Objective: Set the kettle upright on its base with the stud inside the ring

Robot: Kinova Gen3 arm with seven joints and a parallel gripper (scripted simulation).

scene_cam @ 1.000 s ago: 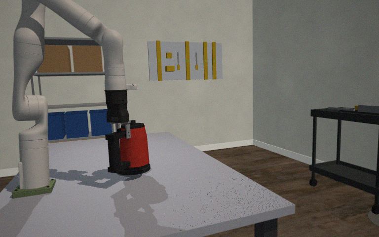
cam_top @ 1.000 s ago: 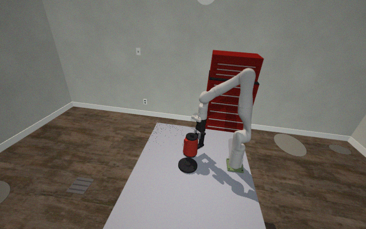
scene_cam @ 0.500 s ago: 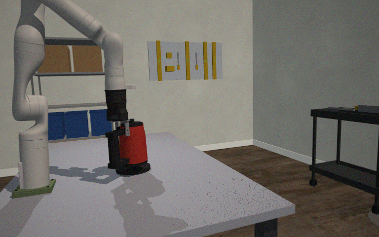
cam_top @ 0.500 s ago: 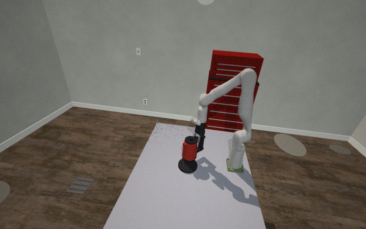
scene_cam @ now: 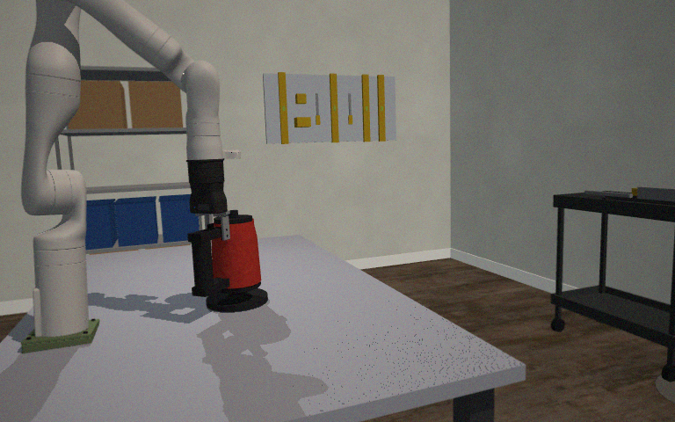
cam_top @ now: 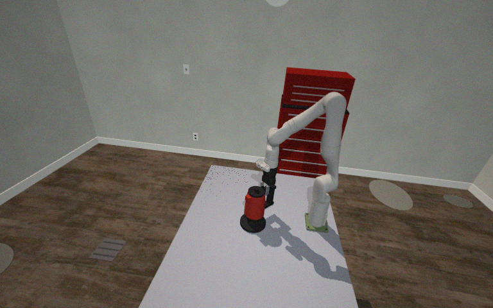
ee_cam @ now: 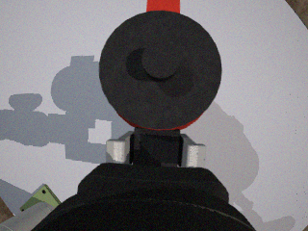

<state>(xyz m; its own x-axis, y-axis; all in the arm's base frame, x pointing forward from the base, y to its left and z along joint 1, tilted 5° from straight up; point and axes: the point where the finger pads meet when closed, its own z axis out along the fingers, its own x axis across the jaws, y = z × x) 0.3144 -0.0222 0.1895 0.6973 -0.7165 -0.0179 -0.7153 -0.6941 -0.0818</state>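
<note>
The red kettle (cam_top: 254, 205) with a black lid and black handle stands upright over the round black base (cam_top: 252, 223) on the grey table. In the exterior view the kettle (scene_cam: 235, 254) sits right above the base (scene_cam: 236, 300), its bottom at or just over the disc; I cannot tell if they touch. The stud is hidden under the kettle. My gripper (scene_cam: 214, 228) points straight down and is shut on the kettle's black handle (scene_cam: 202, 264) at its top. In the wrist view the lid (ee_cam: 161, 72) covers the base, and the fingers clamp the handle.
The arm's green mounting plate (cam_top: 316, 226) stands on the table to the right of the kettle. A red tool cabinet (cam_top: 312, 121) is behind the table. A black cart (scene_cam: 614, 258) stands on the floor, far off to one side.
</note>
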